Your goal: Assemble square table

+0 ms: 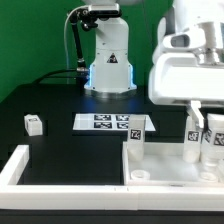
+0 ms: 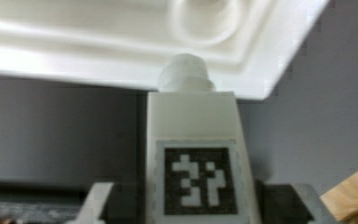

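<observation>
The square table's white slab lies at the front of the exterior view's right. One tagged white leg stands upright at its far-left corner, and another leg stands at the right edge. My gripper hangs over the slab, shut on a third leg. In the wrist view this leg sits between my fingers with its tag facing the camera. Its threaded tip points at the slab's raised rim, just short of a round corner socket. A loose leg block lies at the left.
The marker board lies flat mid-table, left of the slab. A long white border bar runs along the front left. The robot base stands at the back.
</observation>
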`<state>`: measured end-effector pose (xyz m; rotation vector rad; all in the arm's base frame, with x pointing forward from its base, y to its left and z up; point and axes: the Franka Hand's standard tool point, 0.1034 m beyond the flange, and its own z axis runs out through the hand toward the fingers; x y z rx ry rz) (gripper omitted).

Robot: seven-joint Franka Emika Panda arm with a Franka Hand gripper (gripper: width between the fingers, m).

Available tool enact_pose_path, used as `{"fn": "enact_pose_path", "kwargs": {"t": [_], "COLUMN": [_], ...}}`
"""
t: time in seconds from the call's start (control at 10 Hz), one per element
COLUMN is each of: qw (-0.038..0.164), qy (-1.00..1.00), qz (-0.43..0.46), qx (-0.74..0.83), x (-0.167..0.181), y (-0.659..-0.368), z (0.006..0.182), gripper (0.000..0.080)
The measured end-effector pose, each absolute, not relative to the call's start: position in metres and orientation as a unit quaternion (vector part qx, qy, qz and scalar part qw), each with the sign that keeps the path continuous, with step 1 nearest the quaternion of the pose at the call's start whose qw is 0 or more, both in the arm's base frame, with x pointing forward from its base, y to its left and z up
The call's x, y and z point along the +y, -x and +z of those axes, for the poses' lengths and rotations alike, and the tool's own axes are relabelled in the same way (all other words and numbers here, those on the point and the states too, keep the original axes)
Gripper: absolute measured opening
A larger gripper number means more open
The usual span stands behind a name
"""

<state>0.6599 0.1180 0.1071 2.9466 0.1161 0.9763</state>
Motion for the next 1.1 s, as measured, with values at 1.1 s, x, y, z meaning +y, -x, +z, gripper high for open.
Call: {"fn": "enact_pose_path", "kwargs": {"t": [1.1], "qw": [-0.022], "qy": [-0.952], "qz": [0.303], "qx": [0.038], "x": [0.084], "y": [-0.654], "z": [0.105], "gripper": [0.0291]}}
